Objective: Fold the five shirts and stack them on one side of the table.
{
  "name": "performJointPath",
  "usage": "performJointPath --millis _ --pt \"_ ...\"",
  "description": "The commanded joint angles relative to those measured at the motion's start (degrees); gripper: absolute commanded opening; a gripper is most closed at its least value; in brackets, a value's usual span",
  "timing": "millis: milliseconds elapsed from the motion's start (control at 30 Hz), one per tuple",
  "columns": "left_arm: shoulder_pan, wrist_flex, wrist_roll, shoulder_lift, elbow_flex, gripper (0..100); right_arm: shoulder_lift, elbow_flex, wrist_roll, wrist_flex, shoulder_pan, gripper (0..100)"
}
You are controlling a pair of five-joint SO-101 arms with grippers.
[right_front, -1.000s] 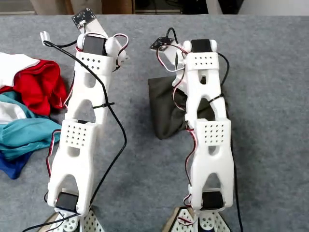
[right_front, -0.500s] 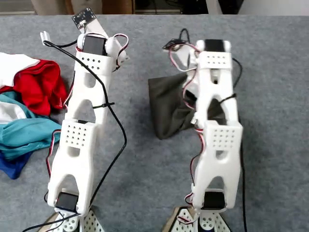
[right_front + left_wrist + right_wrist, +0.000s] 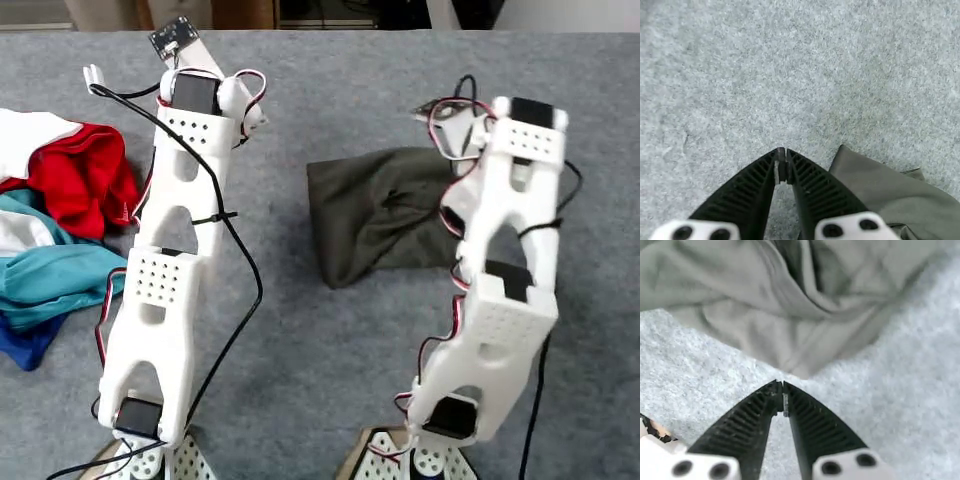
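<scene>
Olive-green crumpled fabric shirt (image 3: 385,215) lies centrally on the grey felt table (image 3: 560,100). Right gripper (image 3: 780,390) and left gripper (image 3: 781,161) are both pinched together and empty, each near the shirt's edge.

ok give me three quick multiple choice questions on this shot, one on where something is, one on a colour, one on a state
1. Where does the olive shirt lie?
A) on the table, apart from the pile
B) on top of the pile
C) hanging from a gripper

2. Which colour is missing from the pile?
A) red
B) teal
C) yellow

3. The right gripper is:
A) open
B) shut on nothing
C) shut on the shirt

Answers: A, it lies alone mid-table; C, the pile shows white, red, teal and blue; B, its tips meet over bare table just off the shirt's edge.
</scene>
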Motion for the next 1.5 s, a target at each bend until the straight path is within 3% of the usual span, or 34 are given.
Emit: performJointPath --millis 0,233,400,567,1067,1267,1467 --pt "-0.09 0.53 -0.53 -3.38 -3.34 2 -7.52 0.4 0.44 1.05 1.89 0.4" --pt "-0.18 0.53 -0.53 -3.38 -3.34 2 -9.54 -3.56 -1.23 -3.87 -10.51 0.5" --pt "-0.44 0.53 -0.44 -3.82 -3.34 2 -2.42 -5.93 -2.81 -14.68 -16.57 0.5" --pt "-0.53 0.53 -0.44 -3.91 -3.43 2 5.49 -10.77 -2.81 -16.35 -20.35 0.5" --pt "-0.44 0.53 -0.35 -3.74 -3.43 2 16.75 -17.71 0.79 -7.03 -19.56 0.4" --pt "-0.26 0.53 -0.35 -3.74 -3.43 2 16.75 -22.9 0.88 0.79 -16.13 0.4" --pt "-0.35 0.53 -0.35 -3.82 -3.43 2 15.25 -21.14 3.08 1.32 -10.86 0.4"
